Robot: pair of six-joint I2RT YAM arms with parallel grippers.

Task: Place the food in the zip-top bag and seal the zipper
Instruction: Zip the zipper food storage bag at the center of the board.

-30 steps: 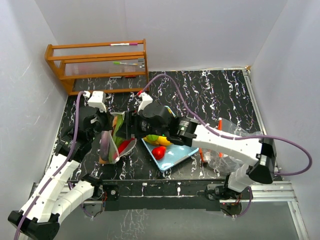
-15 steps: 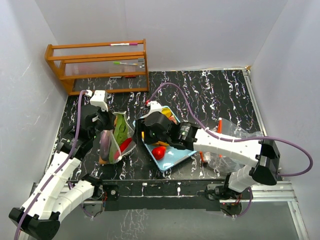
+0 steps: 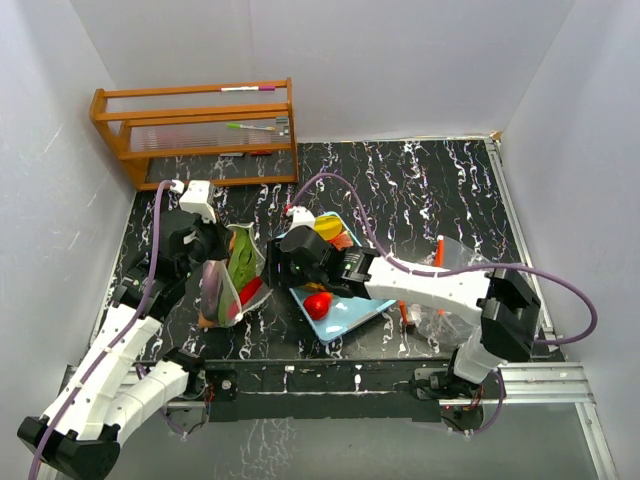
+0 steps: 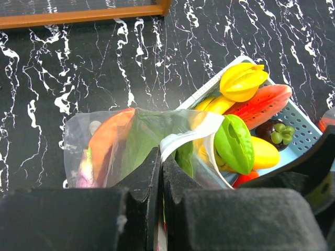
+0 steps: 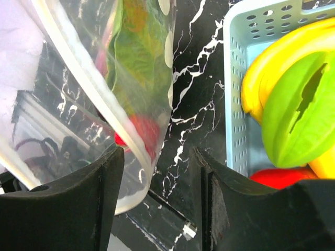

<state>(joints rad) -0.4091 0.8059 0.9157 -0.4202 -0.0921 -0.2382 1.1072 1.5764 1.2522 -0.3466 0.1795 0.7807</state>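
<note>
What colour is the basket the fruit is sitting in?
The basket is light blue with small holes, clearest in the right wrist view.

The transparent zip-top bag (image 4: 131, 141) is thin, glossy, creased plastic film. The small toy fruit and vegetables (image 4: 243, 81) are smooth, high-gloss plastic. The light-blue perforated basket (image 4: 306, 123) is satin moulded plastic. The black white-veined table top (image 4: 78, 63) is smooth. The orange-brown rack (image 3: 180, 93) appears to be varnished wood.

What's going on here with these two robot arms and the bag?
The left claw is shut on the rim of the clear plastic zip-top bag, holding its mouth open; several toy foods are already inside. The right claw is open and empty, between the bag and the light-blue perforated plastic basket, where more glossy toy fruit waits. The zipper is not sealed.
</note>
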